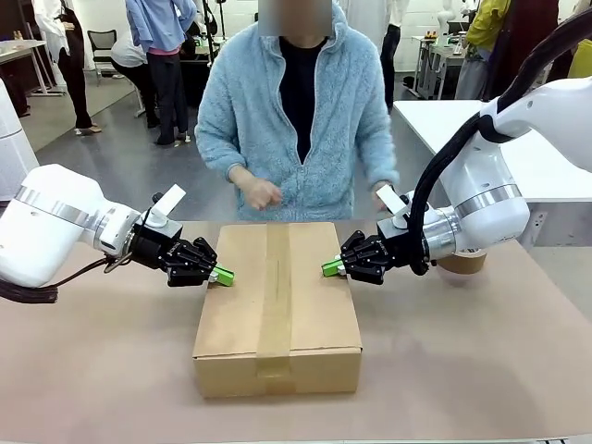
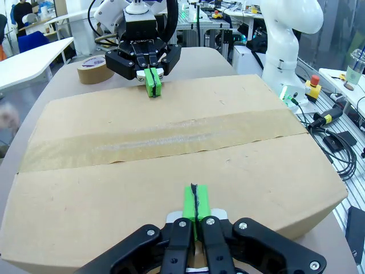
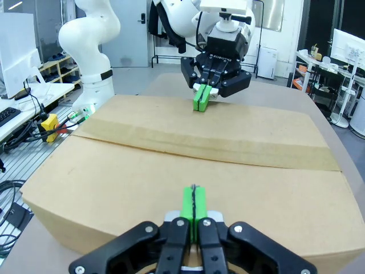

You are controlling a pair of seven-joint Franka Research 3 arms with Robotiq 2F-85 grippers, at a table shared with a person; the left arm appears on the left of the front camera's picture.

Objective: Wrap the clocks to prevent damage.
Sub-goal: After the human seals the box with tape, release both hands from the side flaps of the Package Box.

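Box taped shut mid-table, wrapped clocks presumably inside (can't see), L gripper & R gripper both closed, empty, tips at opposite box edges — looks like final press/steady, next: back off

You cannot see what the taped cardboard box holds. The tape roll, at three o'clock from the box, sits mostly hidden behind the right arm's wrist. The person's left hand is partly covered by that arm's camera mount.
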